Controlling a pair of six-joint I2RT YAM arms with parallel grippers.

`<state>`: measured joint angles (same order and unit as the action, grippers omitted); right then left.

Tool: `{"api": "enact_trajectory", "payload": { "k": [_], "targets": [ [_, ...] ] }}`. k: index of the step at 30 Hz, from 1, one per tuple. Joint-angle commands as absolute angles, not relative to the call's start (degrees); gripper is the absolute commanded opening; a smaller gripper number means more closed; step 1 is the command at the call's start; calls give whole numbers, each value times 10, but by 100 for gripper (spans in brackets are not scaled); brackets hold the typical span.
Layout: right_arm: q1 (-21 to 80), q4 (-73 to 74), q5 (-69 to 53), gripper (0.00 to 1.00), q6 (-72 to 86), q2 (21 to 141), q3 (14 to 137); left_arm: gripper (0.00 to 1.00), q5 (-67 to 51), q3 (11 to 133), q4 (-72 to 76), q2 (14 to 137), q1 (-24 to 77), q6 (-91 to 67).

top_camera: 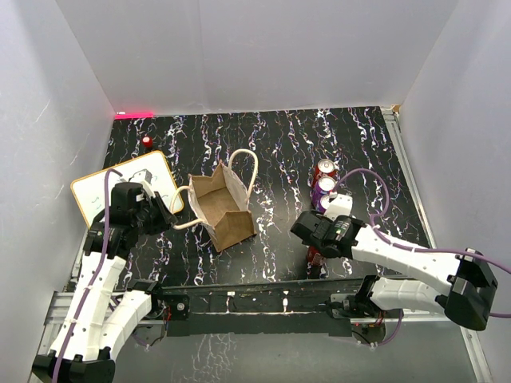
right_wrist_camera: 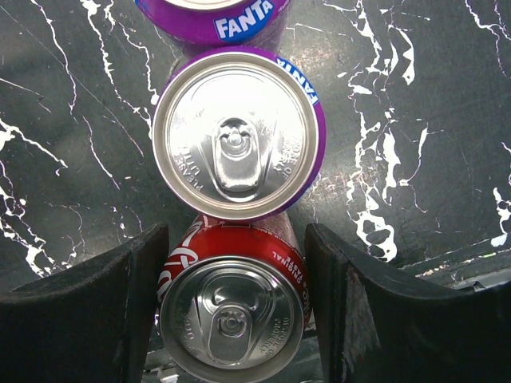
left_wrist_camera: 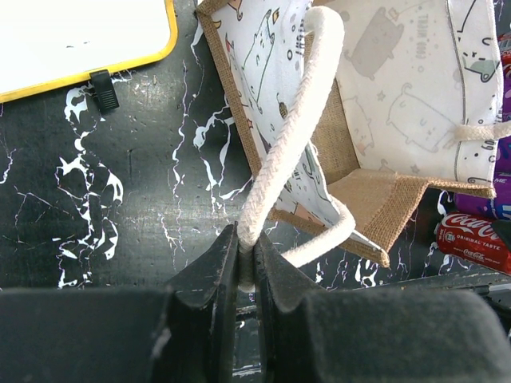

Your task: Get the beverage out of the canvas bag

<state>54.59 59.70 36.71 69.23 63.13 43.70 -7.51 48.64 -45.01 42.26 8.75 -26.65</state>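
The canvas bag (top_camera: 226, 209) stands open-mouthed left of the table's middle; its printed white lining (left_wrist_camera: 399, 88) shows no can inside. My left gripper (left_wrist_camera: 246, 239) is shut on one cream rope handle (left_wrist_camera: 291, 128), and it sits just left of the bag (top_camera: 164, 214). A red cola can, the beverage (right_wrist_camera: 231, 311), stands upright between the fingers of my right gripper (right_wrist_camera: 235, 239), which is shut on it near the front rail (top_camera: 313, 239). Right behind it stands a purple Fanta can (right_wrist_camera: 239, 132).
Another purple can (right_wrist_camera: 211, 16) and a red can (top_camera: 324, 167) stand farther back on the right. A yellow-rimmed whiteboard (top_camera: 96, 191) lies at the left with a black clip (left_wrist_camera: 102, 88). A small red object (top_camera: 147, 141) sits at the back left. White walls enclose the table.
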Motion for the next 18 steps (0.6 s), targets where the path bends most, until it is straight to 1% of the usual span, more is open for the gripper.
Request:
{"api": "enact_trajectory", "payload": {
  "k": [1, 3, 4, 5, 6, 7, 8, 11, 16, 18],
  "targets": [
    [544, 586, 377, 72, 708, 613, 426, 15, -87, 487, -450, 417, 84, -258],
    [543, 585, 377, 97, 708, 595, 426, 35, -102, 489, -447, 417, 84, -250],
    [544, 582, 377, 99, 703, 585, 427, 48, -106, 490, -446, 416, 84, -248],
    [544, 577, 375, 100, 695, 576, 428, 61, -109, 490, -445, 413, 84, -246],
    [544, 575, 372, 100, 689, 566, 429, 72, -114, 490, -444, 411, 84, -243],
    [544, 575, 370, 100, 685, 557, 431, 76, -115, 491, -444, 409, 84, -242],
    [544, 574, 368, 100, 681, 547, 433, 80, -115, 492, -444, 407, 84, -242],
    [544, 577, 359, 100, 667, 517, 443, 85, -111, 494, -445, 400, 84, -243],
    [544, 583, 353, 100, 610, 461, 488, 88, -109, 522, -448, 372, 84, -230],
    [544, 591, 361, 100, 578, 430, 516, 88, -102, 533, -419, 356, 84, -229]
  ]
}}
